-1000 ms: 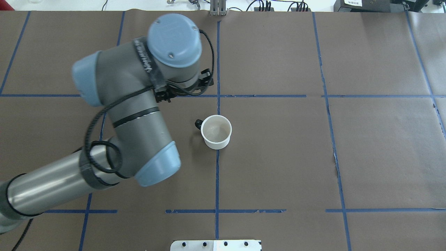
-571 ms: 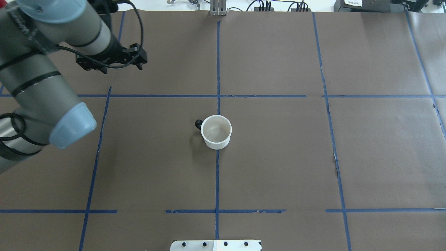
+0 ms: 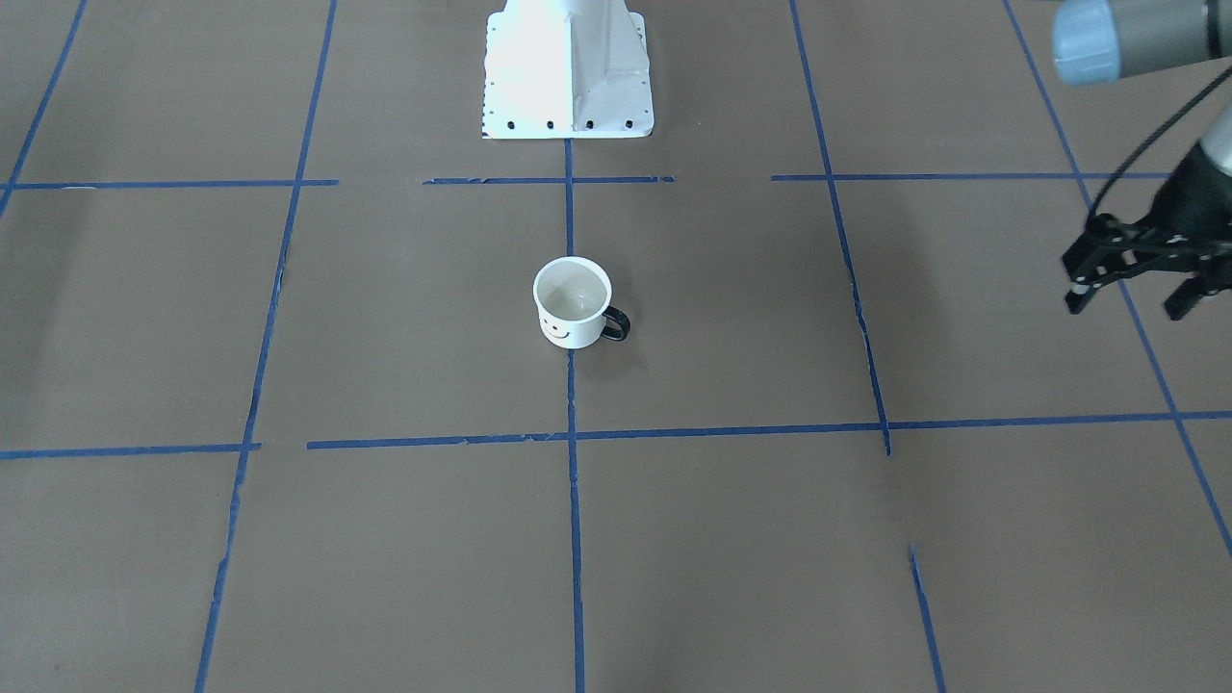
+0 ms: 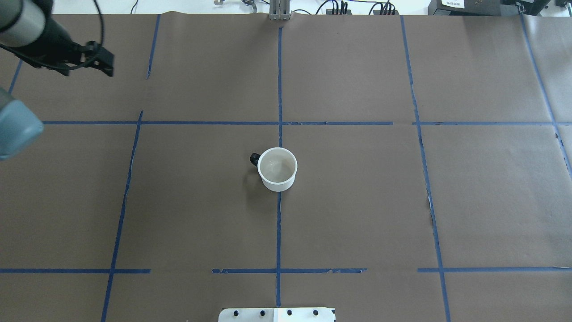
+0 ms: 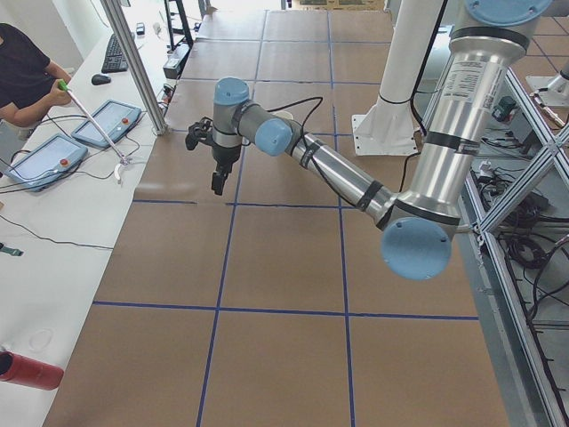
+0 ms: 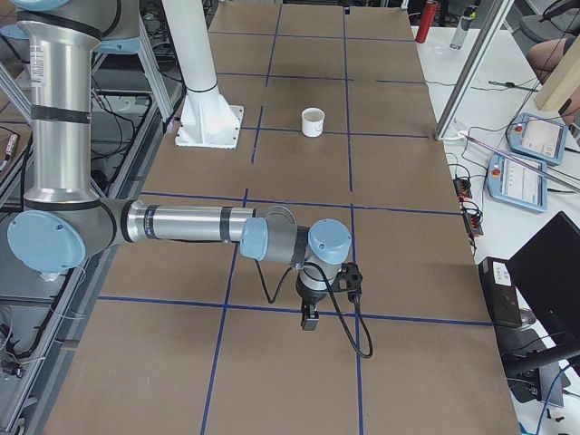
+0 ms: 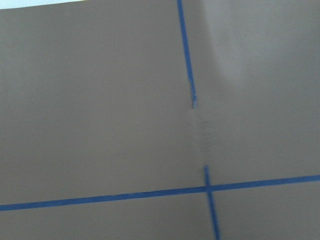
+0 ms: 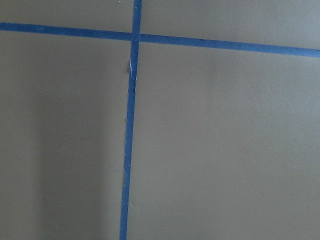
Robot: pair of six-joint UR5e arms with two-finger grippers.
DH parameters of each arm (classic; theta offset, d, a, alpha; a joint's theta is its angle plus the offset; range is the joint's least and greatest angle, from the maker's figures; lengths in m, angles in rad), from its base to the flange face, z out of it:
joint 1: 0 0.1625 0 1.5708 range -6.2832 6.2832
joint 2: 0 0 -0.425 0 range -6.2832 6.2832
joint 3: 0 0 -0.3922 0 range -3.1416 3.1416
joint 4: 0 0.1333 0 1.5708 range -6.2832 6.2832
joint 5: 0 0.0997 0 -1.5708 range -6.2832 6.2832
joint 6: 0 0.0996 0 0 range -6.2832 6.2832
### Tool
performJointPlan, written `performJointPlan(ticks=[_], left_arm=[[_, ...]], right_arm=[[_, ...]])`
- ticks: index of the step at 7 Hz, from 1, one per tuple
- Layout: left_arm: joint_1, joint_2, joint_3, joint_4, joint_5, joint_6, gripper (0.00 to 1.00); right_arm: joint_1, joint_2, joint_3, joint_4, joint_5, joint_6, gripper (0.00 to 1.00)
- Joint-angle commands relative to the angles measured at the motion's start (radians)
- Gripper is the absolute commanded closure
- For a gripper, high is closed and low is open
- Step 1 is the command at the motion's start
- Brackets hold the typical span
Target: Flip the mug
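The white mug (image 4: 277,169) stands upright, mouth up, at the middle of the brown table. Its dark handle (image 4: 254,158) points to the overhead view's left. In the front-facing view the mug (image 3: 573,316) shows its black smiley face. It also shows in the right-side view (image 6: 313,121). My left gripper (image 4: 87,66) is open and empty, hovering far from the mug at the far left back of the table; it shows with fingers spread in the front-facing view (image 3: 1131,296). My right gripper (image 6: 313,315) shows only in the right-side view, low over the table; it is open.
Blue tape lines (image 4: 279,89) divide the brown table cover. The white robot base plate (image 3: 568,106) is at the near middle edge. A side bench with tablets (image 5: 107,123) and a metal post (image 5: 133,62) stands beyond the table's far edge.
My left arm has swung away from beside the mug to the far left back of the table. The mug has not moved.
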Motion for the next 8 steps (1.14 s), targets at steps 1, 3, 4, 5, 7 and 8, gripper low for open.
performJointPlan(ticks=[1,3,4,5,7,8], left_arm=[[-0.168,0.195,0.032,-0.031,-0.110,0.301,0.00],[-0.320,0.308,0.118,-0.091,-0.121,0.530,0.00],[-0.382,0.354,0.120,-0.085,-0.126,0.576,0.00],[-0.385,0.382,0.116,-0.091,-0.128,0.578,0.00],[-0.384,0.355,0.117,-0.088,-0.128,0.566,0.00],[-0.384,0.349,0.120,-0.093,-0.128,0.513,0.00]], right_arm=[[0.000,0.000,0.000,0.000,0.000,0.000,0.00],[0.000,0.000,0.000,0.000,0.000,0.000,0.00],[0.000,0.000,0.000,0.000,0.000,0.000,0.00],[0.000,-0.001,0.000,0.000,0.000,0.000,0.00],[0.000,0.000,0.000,0.000,0.000,0.000,0.00],[0.000,0.000,0.000,0.000,0.000,0.000,0.00]])
